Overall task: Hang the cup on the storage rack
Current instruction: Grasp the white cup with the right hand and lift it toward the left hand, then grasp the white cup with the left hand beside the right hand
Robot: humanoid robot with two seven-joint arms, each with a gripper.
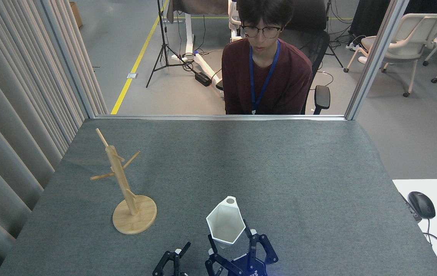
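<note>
Now the right claw (233,245) pinches the cup (226,225), rim up.
Cup sits low at 6 o'clock over the table (279,168) (tab pointing to 12); rack (126,188) stands apart at 9; left claw (174,260) looks spread.

Right gripper (230,242) fingers clamp inward; left gripper (178,258) fingers spread.

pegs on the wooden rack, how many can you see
5 on the storage rack: one rising from the top toward the upper left, a short stub just below, one angling up right, one reaching left, one short near the base. Others may hide behind the post.
</note>
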